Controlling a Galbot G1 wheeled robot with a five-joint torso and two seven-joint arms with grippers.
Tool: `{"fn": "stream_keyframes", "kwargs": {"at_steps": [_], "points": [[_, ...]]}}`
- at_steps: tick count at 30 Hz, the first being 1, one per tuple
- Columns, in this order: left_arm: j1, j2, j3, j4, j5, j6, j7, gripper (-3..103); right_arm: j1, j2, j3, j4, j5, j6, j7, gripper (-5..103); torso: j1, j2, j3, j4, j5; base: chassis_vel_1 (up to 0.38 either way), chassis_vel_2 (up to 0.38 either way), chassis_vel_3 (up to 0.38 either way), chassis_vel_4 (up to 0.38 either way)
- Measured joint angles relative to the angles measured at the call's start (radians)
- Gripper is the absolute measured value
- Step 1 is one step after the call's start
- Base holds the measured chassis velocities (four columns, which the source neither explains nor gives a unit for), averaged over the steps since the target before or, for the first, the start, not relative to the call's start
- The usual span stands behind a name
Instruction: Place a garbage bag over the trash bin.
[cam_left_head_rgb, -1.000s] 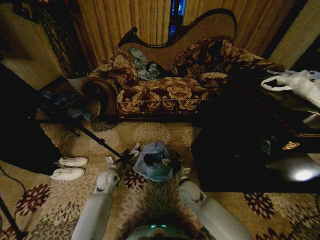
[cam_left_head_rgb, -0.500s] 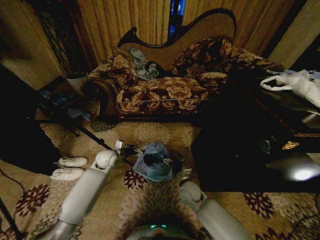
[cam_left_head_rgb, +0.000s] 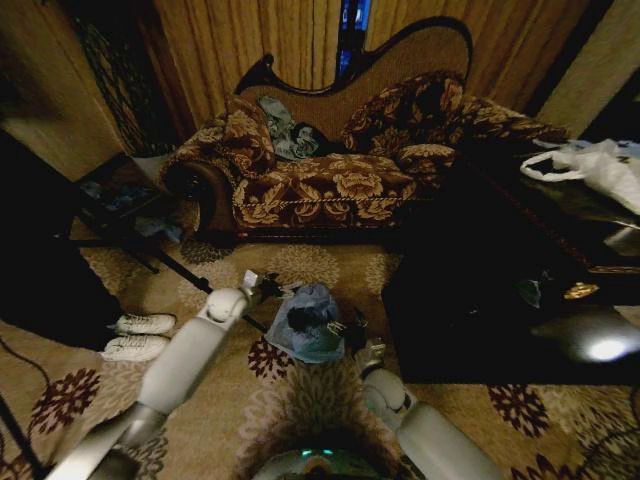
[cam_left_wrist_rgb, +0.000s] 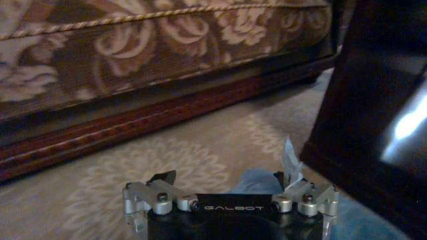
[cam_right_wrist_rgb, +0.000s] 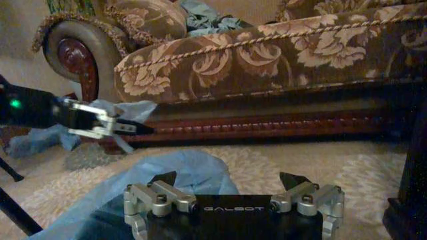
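Note:
The pale blue garbage bag (cam_left_head_rgb: 318, 335) lies crumpled on the carpet in front of me, draped around the black trash bin (cam_left_head_rgb: 300, 319), which shows as a dark patch in its middle. My left gripper (cam_left_head_rgb: 272, 288) reaches out to the bag's far left edge and is open (cam_left_wrist_rgb: 227, 172). Blue film (cam_left_wrist_rgb: 257, 181) lies just beyond its fingers, and a pale sliver clings by one fingertip (cam_left_wrist_rgb: 291, 162). My right gripper (cam_left_head_rgb: 345, 326) sits at the bag's right side, open (cam_right_wrist_rgb: 228, 180), with the film (cam_right_wrist_rgb: 180, 172) spread under it. The right wrist view also shows the left gripper (cam_right_wrist_rgb: 123, 127) farther off.
A patterned sofa (cam_left_head_rgb: 330, 185) with a grey-blue cloth (cam_left_head_rgb: 285, 130) on it stands behind the bag. A dark table (cam_left_head_rgb: 500, 290) on the right carries a white plastic bag (cam_left_head_rgb: 600, 165). White shoes (cam_left_head_rgb: 140, 335) and a black tripod leg (cam_left_head_rgb: 185, 270) lie on the left.
My left arm has stretched forward, carrying its gripper from the bag's near left side to its far left edge. The right gripper has barely moved.

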Motion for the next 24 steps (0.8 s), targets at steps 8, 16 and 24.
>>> {"fn": "stream_keyframes", "kwargs": {"at_steps": [8,16,24], "points": [[-0.003,-0.025,0.055,-0.032,-0.023,0.077,0.051,100,0.009,-0.002,0.004,-0.016,0.004,0.008,-0.007,100,0.0,0.0,0.0,0.0,0.0001,0.0,0.0,0.0,0.0],[-0.012,-0.021,0.081,-0.027,0.027,0.153,0.031,100,0.007,-0.008,0.02,-0.035,0.009,0.024,-0.018,100,0.0,0.0,0.0,0.0001,0.0001,0.0,0.0,0.0,0.0],[-0.037,-0.036,0.087,0.029,0.056,0.148,0.052,93,0.008,-0.013,0.026,-0.046,0.011,0.032,-0.021,100,0.0,0.0,0.0,0.0,0.0,0.0,0.0,0.0,0.0]]}}
